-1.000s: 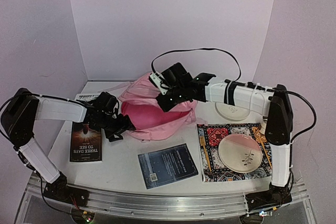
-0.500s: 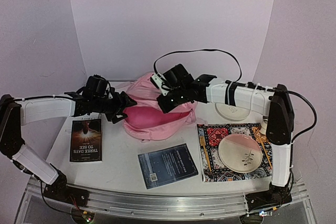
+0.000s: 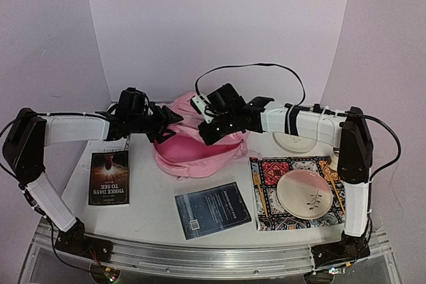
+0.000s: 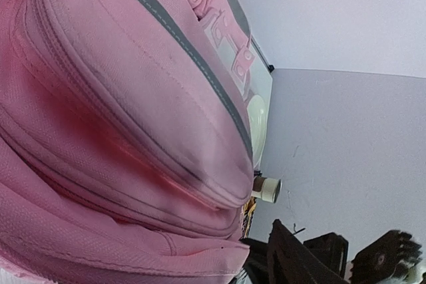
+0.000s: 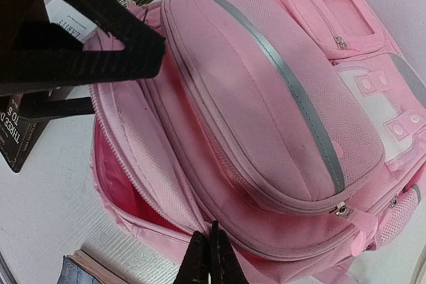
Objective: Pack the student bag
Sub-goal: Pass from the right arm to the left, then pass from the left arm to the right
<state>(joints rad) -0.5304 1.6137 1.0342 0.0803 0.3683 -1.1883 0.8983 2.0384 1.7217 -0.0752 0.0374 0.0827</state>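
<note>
Right wrist view: my right claw (image 5: 205, 257) clenched tight on the mouth rim of the student bag (image 5: 266, 98). My left claw (image 3: 172, 127) parted, empty, just beside that opening.

The right arm hides most of the far plate (image 3: 293, 143); the left wrist view crops the student bag (image 4: 133, 111).

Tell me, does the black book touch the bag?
Apart. The top view shows a strip of bare white table between the black book and the bag.
</note>
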